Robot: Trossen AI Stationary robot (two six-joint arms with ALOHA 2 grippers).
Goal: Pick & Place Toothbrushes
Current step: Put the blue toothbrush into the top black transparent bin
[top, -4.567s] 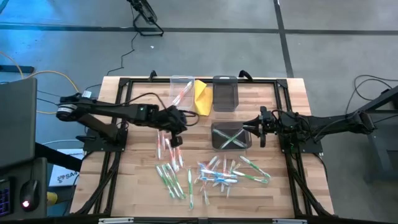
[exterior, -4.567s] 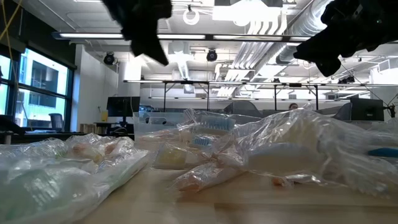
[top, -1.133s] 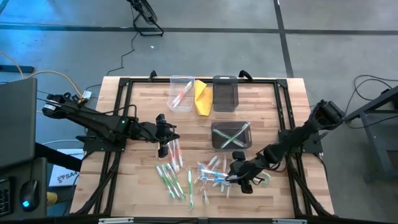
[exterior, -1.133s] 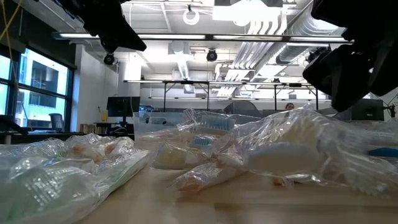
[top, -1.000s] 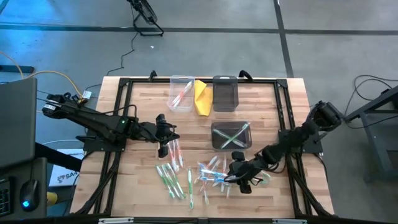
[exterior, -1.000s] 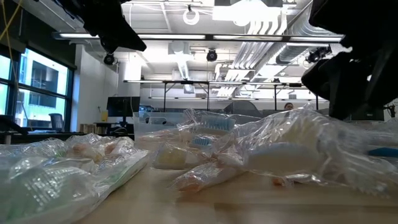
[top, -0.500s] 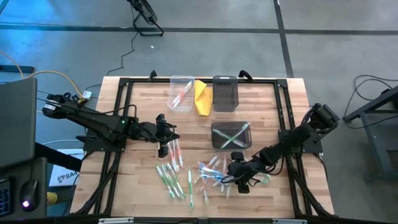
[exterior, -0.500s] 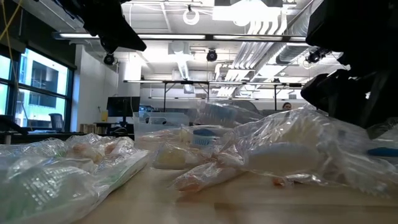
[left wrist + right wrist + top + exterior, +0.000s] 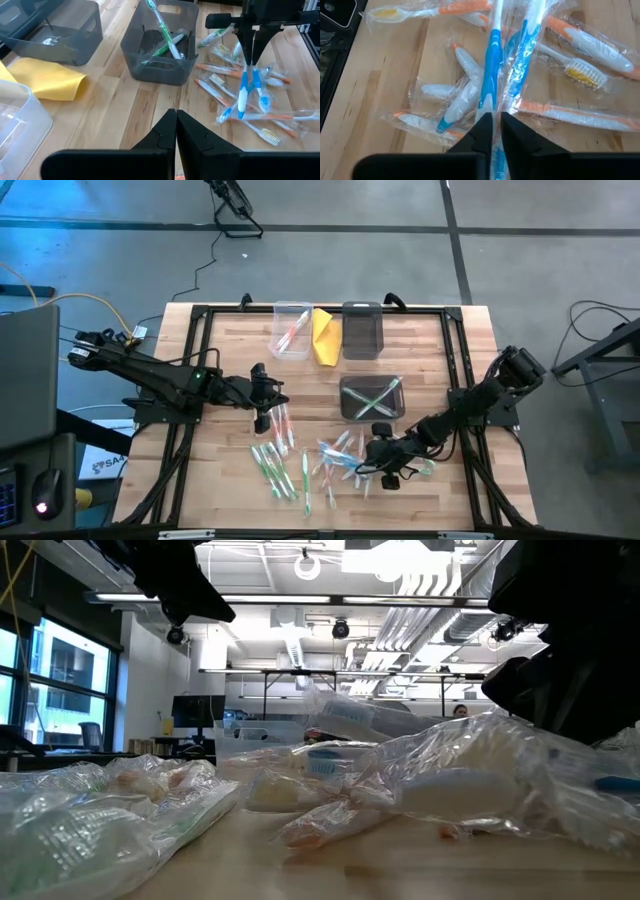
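While my right gripper (image 9: 492,131) hangs over the loose pile near the worktop's front edge, I see its jaws have just snapped in from roughly a quarter open, and they now pinch a blue-and-white wrapped toothbrush (image 9: 489,65). In the right wrist view the plastic sleeve runs straight down between the two dark fingers. From the left wrist view, that brush (image 9: 242,95) dangles from the fingertips with a second blue one beside it, so I may have two wrappers caught; I can't tell for sure. In the low view a wrapped brush head (image 9: 345,716) sits higher above the heap than it did half a second ago, but the lift has not started yet.

That means the grab is made, and the carry comes next. The grey open-topped plastic bin (image 9: 372,398), just behind the pile toward the middle of the worktop, already holds a few green-and-white brushes crossed inside. Many more toothbrushes (image 9: 285,470) lie scattered along the front edge, so I'm early in the job.

My left gripper (image 9: 262,402) hovers left of centre, jaws pressed together on nothing I can see. At the back edge stand a clear plastic tub (image 9: 290,330), a yellow folded cloth (image 9: 324,335) and a second grey bin (image 9: 361,330).
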